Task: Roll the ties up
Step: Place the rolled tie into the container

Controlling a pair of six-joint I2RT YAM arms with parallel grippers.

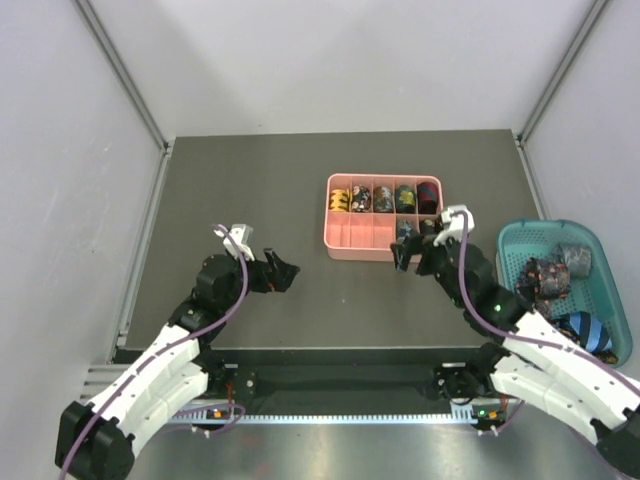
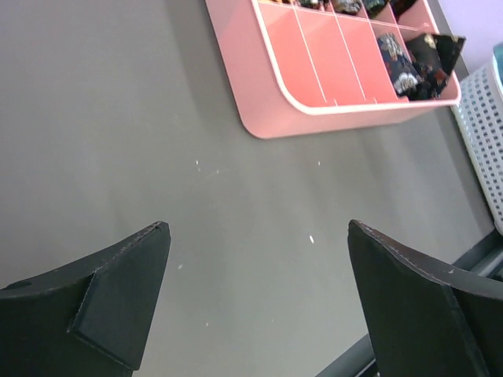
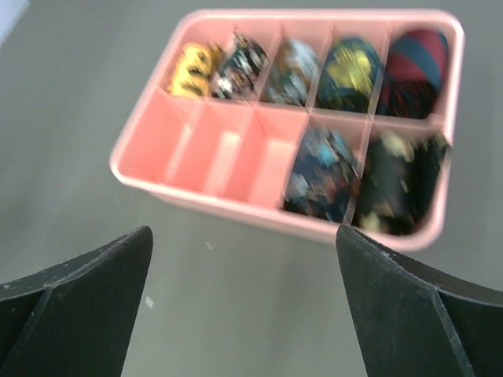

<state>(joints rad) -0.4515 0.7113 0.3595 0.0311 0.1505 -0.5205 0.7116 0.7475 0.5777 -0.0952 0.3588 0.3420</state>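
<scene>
Ties (image 1: 383, 198) rolled into small coils fill seven places in the pink tray (image 1: 345, 240): all five in the far row and the two right-hand ones in the near row. The three near-row places on the left hold nothing. More fabric lies in the teal basket (image 1: 512, 252) just right of the tray, including a dark floral tie (image 1: 548, 275) and a blue striped tie (image 1: 588, 330). Whether those are properly rolled cannot be told. The job looks well past halfway, with three places left to fill from the basket. The right pincer (image 1: 415, 246) hangs over the tray's near right corner, jaws wide apart and empty. The left pincer (image 1: 281, 268) hovers over the tabletop (image 1: 240, 180), well to the left of the tray. Its jaws are also wide apart and hold nothing. No loose tie shows on the tabletop.
</scene>
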